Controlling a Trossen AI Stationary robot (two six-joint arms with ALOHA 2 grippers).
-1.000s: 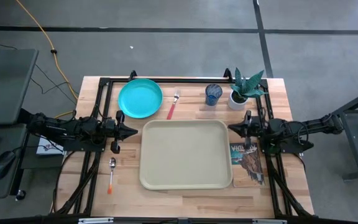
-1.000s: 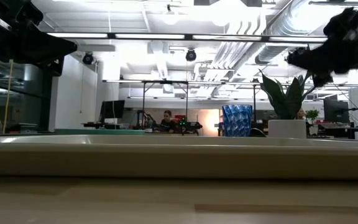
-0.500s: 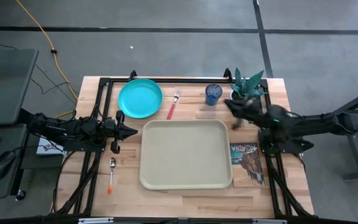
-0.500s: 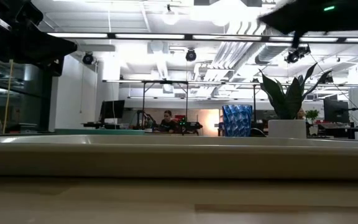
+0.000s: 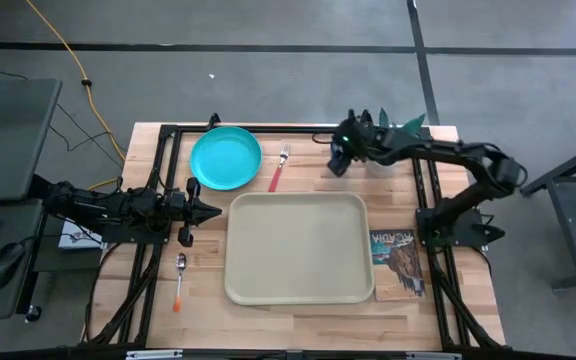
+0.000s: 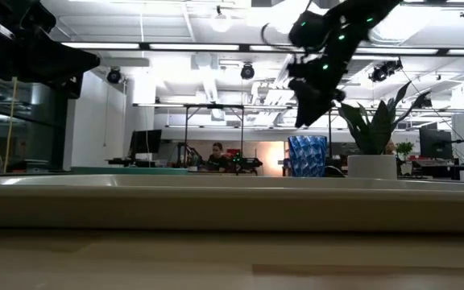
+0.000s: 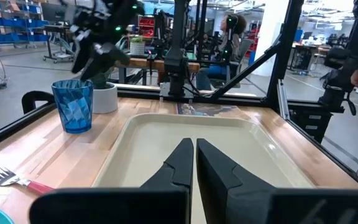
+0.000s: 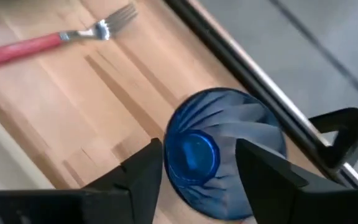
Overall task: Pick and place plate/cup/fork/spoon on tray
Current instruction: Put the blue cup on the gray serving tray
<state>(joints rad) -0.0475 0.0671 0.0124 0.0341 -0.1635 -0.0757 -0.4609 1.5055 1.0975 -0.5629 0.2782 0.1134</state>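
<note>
The blue cup [image 8: 224, 155] stands upright on the wood at the table's far side, beyond the beige tray [image 5: 299, 247]. My right gripper [image 8: 199, 149] hangs open just above the cup [image 6: 307, 155], fingers pointing down, one at its rim and the other over its mouth, touching nothing. The turquoise plate [image 5: 226, 158] lies at the far left, with the red-handled fork [image 5: 279, 168] flat on the table between it and the cup. The orange-handled spoon [image 5: 179, 280] lies left of the tray. My left gripper [image 5: 208, 210] waits shut at the tray's left edge.
A white pot with a green plant [image 6: 371, 157] stands right beside the cup, under my right arm. A printed booklet [image 5: 398, 262] lies right of the tray. Black frame rails [image 5: 268, 128] run along the table's far and side edges.
My right gripper has swung from beside the tray's right edge toward the far edge and leftward, sinking and tipping down until it hangs over the cup, and it has opened. Nothing on the table has moved.
</note>
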